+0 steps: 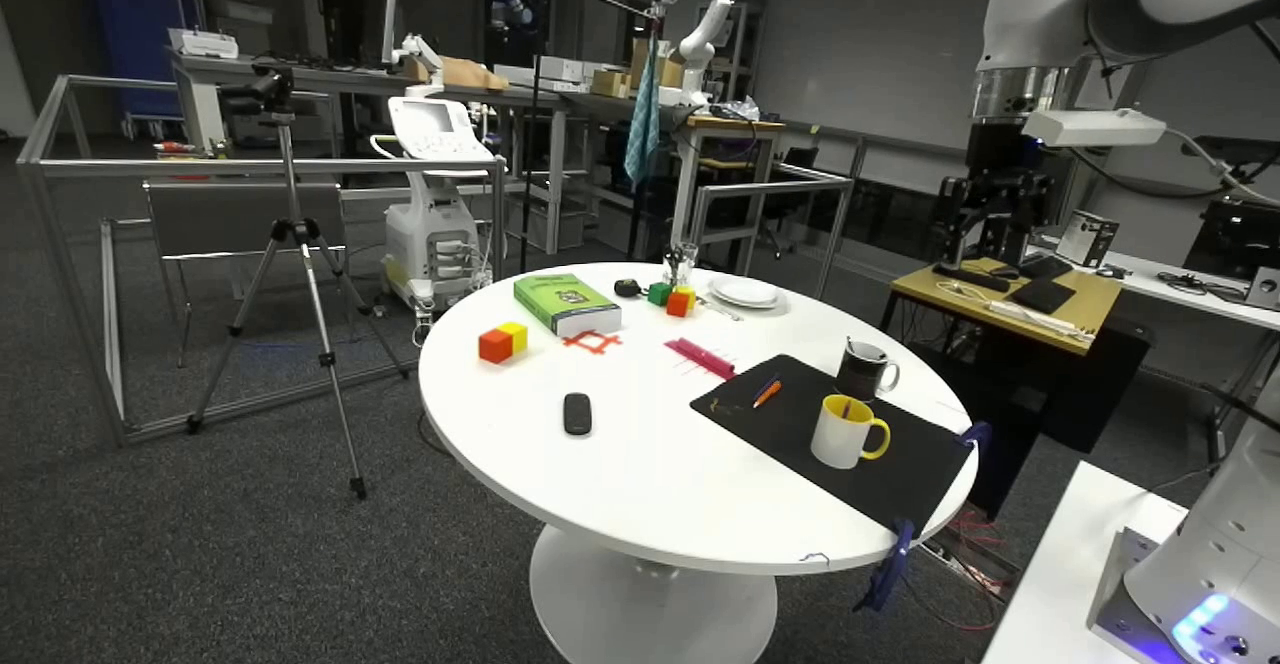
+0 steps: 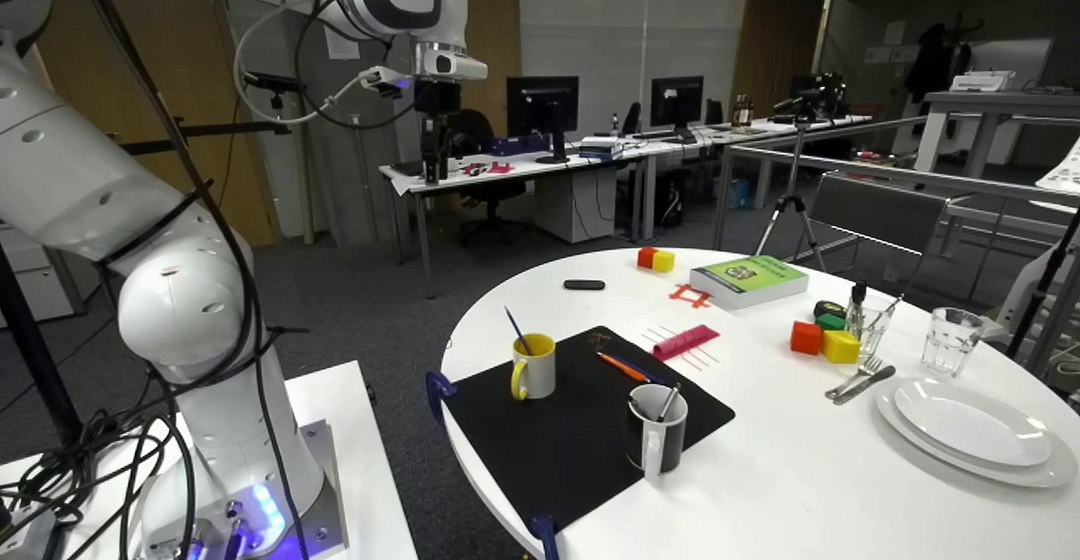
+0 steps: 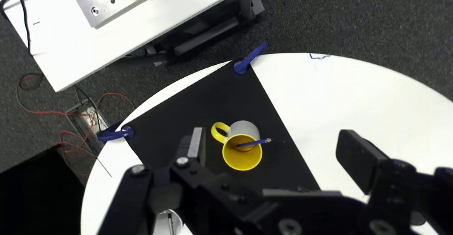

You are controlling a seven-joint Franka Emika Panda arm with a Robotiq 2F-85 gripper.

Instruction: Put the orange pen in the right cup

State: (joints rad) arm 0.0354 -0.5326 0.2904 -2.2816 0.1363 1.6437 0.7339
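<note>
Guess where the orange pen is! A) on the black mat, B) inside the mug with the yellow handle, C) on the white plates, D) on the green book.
A: both exterior views show the orange pen lying on the black mat.

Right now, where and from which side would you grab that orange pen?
Probably its middle, from straight above, closing across its length: the orange pen is slim and lies flat on the black mat. The blue pen lies close alongside, so it could get pinched too.
</note>
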